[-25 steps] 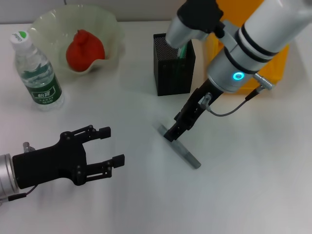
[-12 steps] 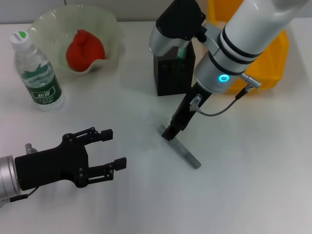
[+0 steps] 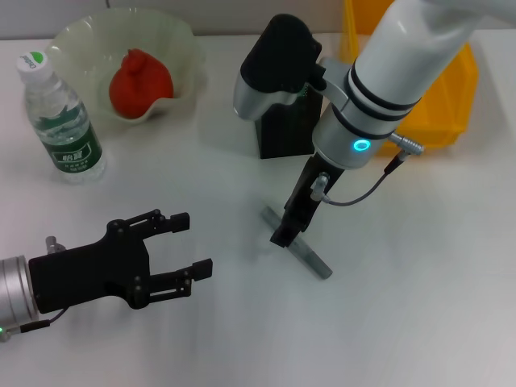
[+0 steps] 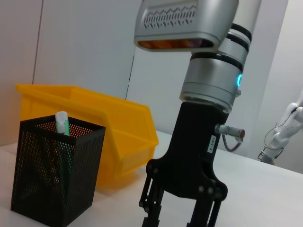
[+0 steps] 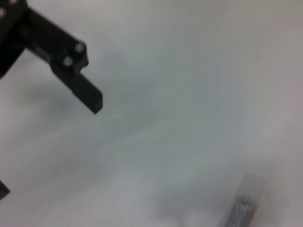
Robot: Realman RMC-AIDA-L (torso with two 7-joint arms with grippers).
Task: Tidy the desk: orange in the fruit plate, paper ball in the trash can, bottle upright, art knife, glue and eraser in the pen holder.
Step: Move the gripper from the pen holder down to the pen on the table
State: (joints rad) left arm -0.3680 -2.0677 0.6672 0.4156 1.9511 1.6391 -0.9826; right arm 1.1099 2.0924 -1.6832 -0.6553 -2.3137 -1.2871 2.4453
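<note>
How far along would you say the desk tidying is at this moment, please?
Looks done: the orange lies in the fruit plate and the bottle stands upright. No paper ball is in view, and something green-capped already stands in the pen holder. Under way: the right gripper is down over the art knife on the desk. The left gripper waits open nearby.

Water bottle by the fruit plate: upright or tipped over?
Upright. The water bottle stands on its base on the table, cap on top, beside the fruit plate.
</note>
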